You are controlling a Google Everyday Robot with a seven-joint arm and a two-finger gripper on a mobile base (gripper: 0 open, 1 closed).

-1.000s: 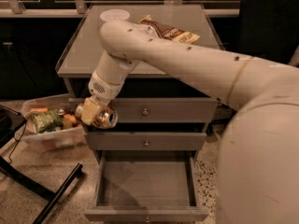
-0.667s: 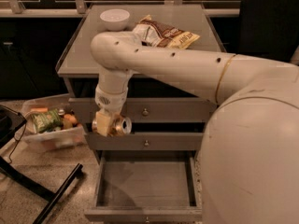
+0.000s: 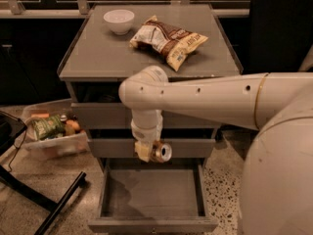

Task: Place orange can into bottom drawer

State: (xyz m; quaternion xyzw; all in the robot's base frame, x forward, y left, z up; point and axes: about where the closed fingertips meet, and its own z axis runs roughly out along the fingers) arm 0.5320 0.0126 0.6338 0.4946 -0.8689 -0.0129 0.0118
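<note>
My gripper (image 3: 149, 152) hangs from the white arm in front of the middle drawer and is shut on the orange can (image 3: 160, 152). The can lies on its side with its silver end facing right and toward me. It is held above the back part of the open bottom drawer (image 3: 151, 195), a wide grey box pulled out toward me with nothing showing inside. The can is well above the drawer floor.
A white bowl (image 3: 119, 20) and a crinkled snack bag (image 3: 168, 39) sit on the cabinet top (image 3: 98, 58). A clear bin (image 3: 54, 133) of snacks stands on the floor at the left. Black chair legs (image 3: 58, 204) lie at lower left.
The arm has swung right and down with the can, from the cabinet's left side to in front of the middle drawer, over the open bottom drawer.
</note>
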